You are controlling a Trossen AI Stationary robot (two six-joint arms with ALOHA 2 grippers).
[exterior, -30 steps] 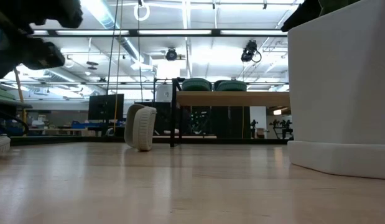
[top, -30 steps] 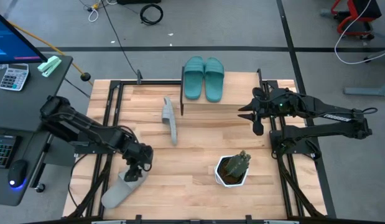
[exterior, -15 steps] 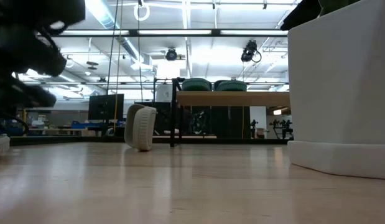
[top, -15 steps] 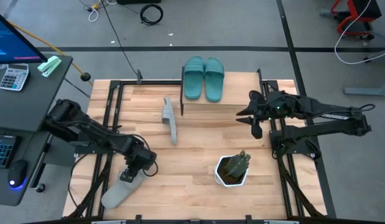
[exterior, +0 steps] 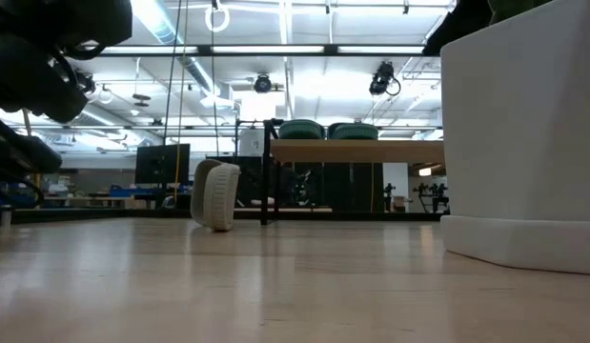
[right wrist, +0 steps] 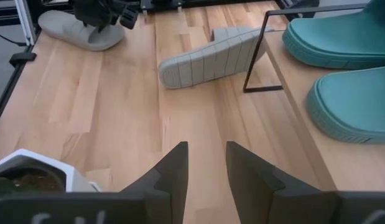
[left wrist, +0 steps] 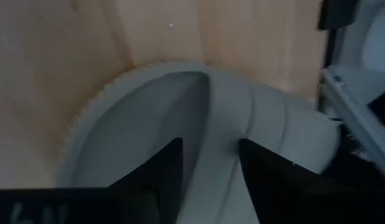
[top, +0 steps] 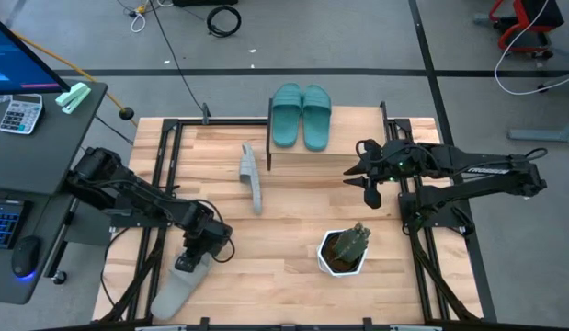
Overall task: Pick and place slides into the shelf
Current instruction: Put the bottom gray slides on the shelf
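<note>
Grey slide (top: 176, 283) at near-left table (top: 293, 198) corner, left gripper (top: 188, 261) straddling its strap, jaws parted. Right gripper (top: 367, 184) waiting far right, slightly open, empty.

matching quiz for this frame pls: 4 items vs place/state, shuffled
1. teal slides
2. grey slide beside the shelf
3. grey slide under the left gripper
4. white pot

a. lying flat near the table's front left corner
b. tipped up on its edge
c. side by side on the shelf top
d. holds a green plant

Pairs: 1-c, 2-b, 3-a, 4-d
</note>
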